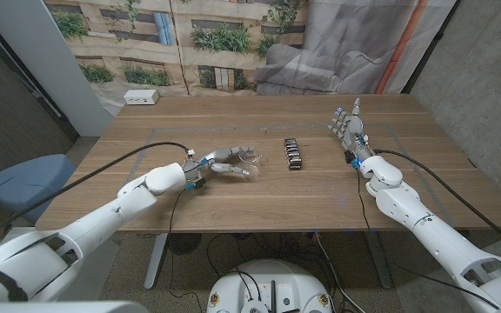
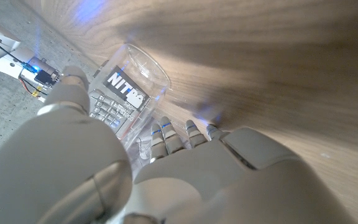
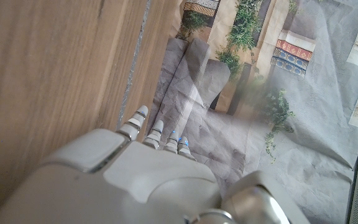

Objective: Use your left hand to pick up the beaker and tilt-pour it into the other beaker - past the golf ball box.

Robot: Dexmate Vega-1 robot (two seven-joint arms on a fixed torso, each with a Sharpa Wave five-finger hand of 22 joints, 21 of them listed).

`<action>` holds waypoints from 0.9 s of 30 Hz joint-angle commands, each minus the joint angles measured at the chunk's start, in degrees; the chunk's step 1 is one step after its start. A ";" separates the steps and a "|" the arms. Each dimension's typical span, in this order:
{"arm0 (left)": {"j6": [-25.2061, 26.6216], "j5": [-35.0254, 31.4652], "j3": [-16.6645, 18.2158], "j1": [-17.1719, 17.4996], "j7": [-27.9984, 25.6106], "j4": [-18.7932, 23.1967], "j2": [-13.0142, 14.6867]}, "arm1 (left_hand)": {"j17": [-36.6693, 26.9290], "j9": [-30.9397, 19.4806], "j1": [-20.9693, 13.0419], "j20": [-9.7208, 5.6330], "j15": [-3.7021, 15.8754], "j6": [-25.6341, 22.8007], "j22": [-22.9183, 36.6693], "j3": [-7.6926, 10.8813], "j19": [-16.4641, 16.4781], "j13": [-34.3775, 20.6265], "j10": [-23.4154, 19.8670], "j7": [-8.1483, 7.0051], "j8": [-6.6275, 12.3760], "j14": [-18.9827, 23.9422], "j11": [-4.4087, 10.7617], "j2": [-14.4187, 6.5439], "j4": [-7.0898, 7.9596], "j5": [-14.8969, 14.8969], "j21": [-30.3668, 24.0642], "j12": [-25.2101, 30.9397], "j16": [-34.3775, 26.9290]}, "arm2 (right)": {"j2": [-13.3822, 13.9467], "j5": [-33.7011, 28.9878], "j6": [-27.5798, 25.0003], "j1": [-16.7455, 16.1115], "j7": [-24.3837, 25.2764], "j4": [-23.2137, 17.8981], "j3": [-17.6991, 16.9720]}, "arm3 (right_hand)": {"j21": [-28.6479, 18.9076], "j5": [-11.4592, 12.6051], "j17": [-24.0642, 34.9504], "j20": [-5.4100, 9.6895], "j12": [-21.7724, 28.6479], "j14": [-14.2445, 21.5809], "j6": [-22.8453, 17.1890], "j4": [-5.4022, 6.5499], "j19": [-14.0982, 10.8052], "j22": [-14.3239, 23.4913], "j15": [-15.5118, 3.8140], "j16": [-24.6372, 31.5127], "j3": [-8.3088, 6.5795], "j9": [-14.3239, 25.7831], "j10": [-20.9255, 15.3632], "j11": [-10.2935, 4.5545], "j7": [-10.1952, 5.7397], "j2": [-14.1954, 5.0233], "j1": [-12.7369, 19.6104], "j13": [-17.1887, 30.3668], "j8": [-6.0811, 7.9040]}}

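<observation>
Holding the left hand open at the clear beaker (image 1: 249, 162), low over the worktop (image 1: 233, 196). Showing "NIT" (rest hidden) on the golf ball box (image 1: 293, 154) beside it. Raising the right hand (image 1: 349, 129), fingers spread, holding nothing.

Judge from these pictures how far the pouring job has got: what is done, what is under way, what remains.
Done: the left hand has reached the clear beaker, with fingers open beside it in the left wrist view. Under way: opening the left hand; whether the beaker has left the table is unclear. Left: grasping it, carrying it past the black golf ball box and pouring. I cannot make out a second beaker. The right hand waits open, fingers up.
</observation>
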State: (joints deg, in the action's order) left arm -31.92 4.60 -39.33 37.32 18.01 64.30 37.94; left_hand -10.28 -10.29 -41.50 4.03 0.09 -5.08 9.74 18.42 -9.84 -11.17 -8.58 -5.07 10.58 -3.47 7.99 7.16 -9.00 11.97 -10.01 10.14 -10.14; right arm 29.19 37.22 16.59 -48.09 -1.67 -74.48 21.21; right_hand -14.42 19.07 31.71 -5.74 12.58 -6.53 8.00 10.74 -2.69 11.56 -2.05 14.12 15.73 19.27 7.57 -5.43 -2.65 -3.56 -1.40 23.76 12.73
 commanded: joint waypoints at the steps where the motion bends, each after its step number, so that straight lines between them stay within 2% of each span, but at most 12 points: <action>1: -0.26 1.65 -0.71 -2.57 6.37 -0.71 0.97 | -0.13 -0.04 0.86 0.47 -0.70 1.82 0.29 -0.42 -6.66 0.01 2.02 0.75 -0.15 -2.06 -0.08 0.00 -0.05 -0.36 -0.41 -0.08 0.15 | -0.01 0.00 0.03 0.03 -0.03 0.05 0.00 | -0.39 0.32 0.10 -0.30 0.34 -0.27 0.44 0.06 0.19 0.26 -1.10 0.17 0.34 0.08 0.25 -0.12 -0.12 -5.14 0.15 0.30 0.31; 6: -0.72 2.25 -0.68 -3.27 8.40 -0.92 1.56 | -0.10 -0.02 1.40 0.68 -1.30 4.69 0.30 -0.52 -7.67 0.14 5.30 1.20 -0.31 -4.71 -1.12 0.19 -0.10 -0.41 -0.45 -0.18 0.24 | -0.01 0.00 0.03 0.02 -0.03 0.05 0.00 | -0.39 0.32 0.10 -0.29 0.35 -0.25 0.45 0.06 0.18 0.26 -1.14 0.18 0.34 0.08 0.23 -0.13 -0.03 -5.14 0.15 0.30 0.30; 11: -1.73 2.82 -0.60 -4.09 10.37 -1.67 2.00 | -0.07 -0.02 2.09 0.44 -1.42 5.52 0.31 -0.72 -7.68 0.18 5.89 1.28 -0.36 -5.20 -1.22 0.31 0.11 -0.51 -0.57 -0.03 0.11 | -0.01 0.00 0.03 0.00 -0.02 0.02 0.00 | -0.40 0.32 0.09 -0.29 0.34 -0.27 0.45 0.06 0.16 0.26 -1.12 0.18 0.34 0.08 0.25 -0.15 -0.05 -5.13 0.14 0.30 0.30; 14: -1.62 3.62 -0.15 -4.27 10.90 -1.68 2.23 | -0.04 -0.01 2.50 0.51 -1.64 6.75 0.31 -0.71 -8.33 0.25 7.73 1.52 -0.32 -6.78 -1.65 0.19 0.14 -0.55 -0.51 -0.15 0.25 | 0.00 0.00 0.03 0.00 -0.02 0.02 0.00 | -0.40 0.32 0.09 -0.30 0.36 -0.24 0.41 0.06 0.17 0.26 -1.11 0.19 0.34 0.08 0.20 -0.09 -0.11 -5.13 0.14 0.30 0.32; 27: -1.92 6.73 1.69 -4.63 13.50 -1.60 3.68 | 0.02 0.01 3.97 0.62 -2.43 8.78 0.31 -0.70 -9.06 0.36 9.69 2.38 -0.39 -8.66 -2.47 -0.47 0.61 -0.56 -0.53 0.01 0.16 | -0.01 0.00 0.05 0.00 -0.03 0.04 0.00 | -0.39 0.32 0.09 -0.30 0.35 -0.21 0.37 0.06 0.18 0.26 -1.05 0.20 0.34 0.08 0.24 -0.12 -0.03 -5.14 0.14 0.30 0.33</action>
State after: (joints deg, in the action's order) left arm -33.29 9.22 -38.85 33.39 29.00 63.10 40.47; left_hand -10.13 -10.13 -38.28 4.72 -2.04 3.29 9.86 17.49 -9.75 -10.65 0.45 -2.67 10.36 -10.05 5.42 6.60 -8.70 11.41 -10.66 10.15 -9.92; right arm 29.18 37.22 16.63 -48.08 -1.69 -74.43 21.21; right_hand -14.42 19.07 31.71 -5.74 12.58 -6.53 8.00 10.75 -2.69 11.56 -2.05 14.12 15.73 19.26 7.57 -5.43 -2.65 -3.56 -1.40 23.76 12.73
